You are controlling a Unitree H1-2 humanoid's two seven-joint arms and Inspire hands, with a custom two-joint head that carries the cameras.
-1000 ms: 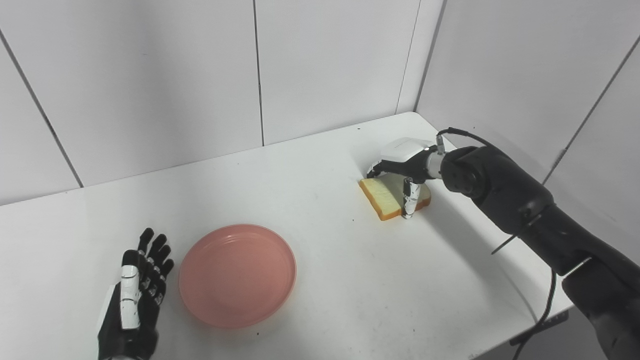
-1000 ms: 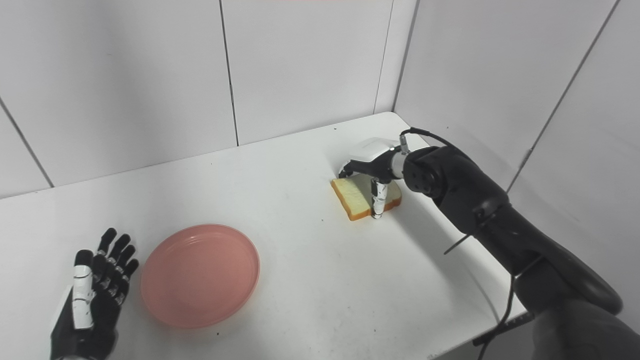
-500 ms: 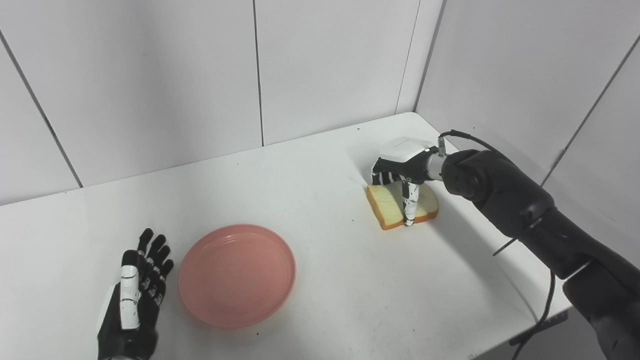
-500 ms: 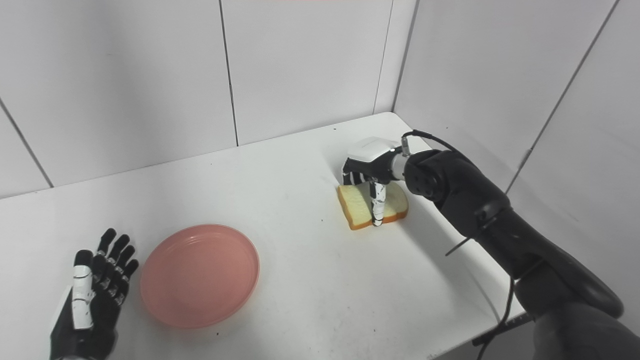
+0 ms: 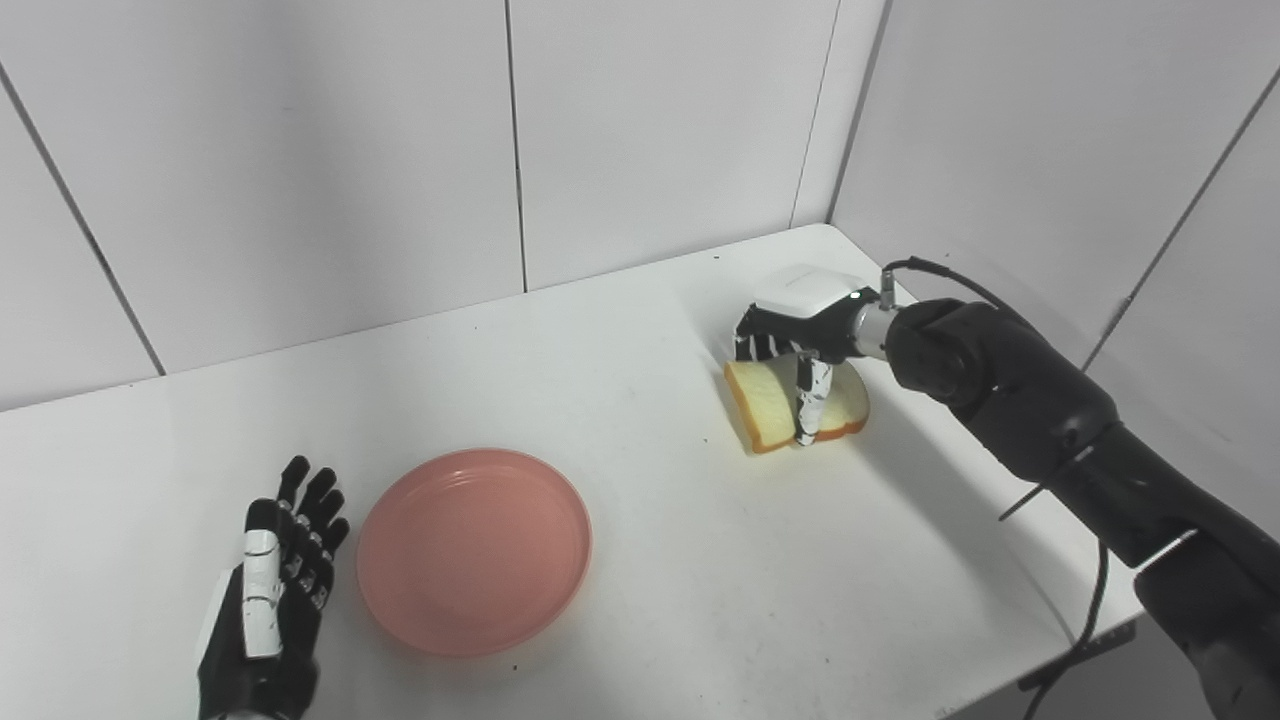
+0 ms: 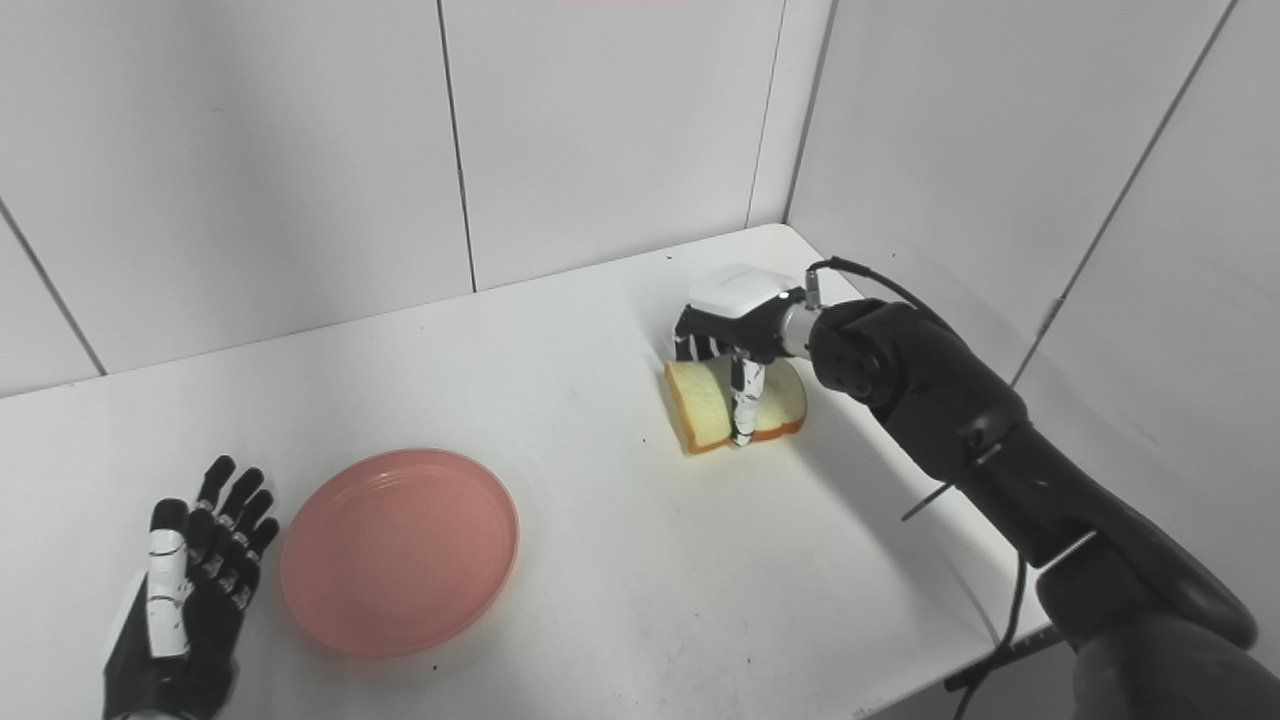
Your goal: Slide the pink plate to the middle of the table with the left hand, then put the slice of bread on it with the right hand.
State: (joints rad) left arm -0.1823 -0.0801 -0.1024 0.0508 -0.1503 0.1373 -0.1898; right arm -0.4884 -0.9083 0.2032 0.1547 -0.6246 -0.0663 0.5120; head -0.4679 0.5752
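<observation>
The pink plate (image 5: 474, 550) lies flat on the white table (image 5: 640, 560), left of centre and near the front. Just left of it my left hand (image 5: 268, 610) rests open, fingers spread and pointing away, not touching the plate. At the far right my right hand (image 5: 797, 335) is shut on the slice of bread (image 5: 770, 412): the thumb crosses its front face and the fingers curl behind it. The slice is tilted up on its left side, with its right end low near the table.
White wall panels close the table at the back and the right, meeting in a corner behind the bread. A black cable (image 5: 1085, 620) hangs from my right arm over the table's front right edge.
My right hand has closed its fingers on the bread and tipped and raised the slice slightly off the table. The plate and my left hand have not moved.
</observation>
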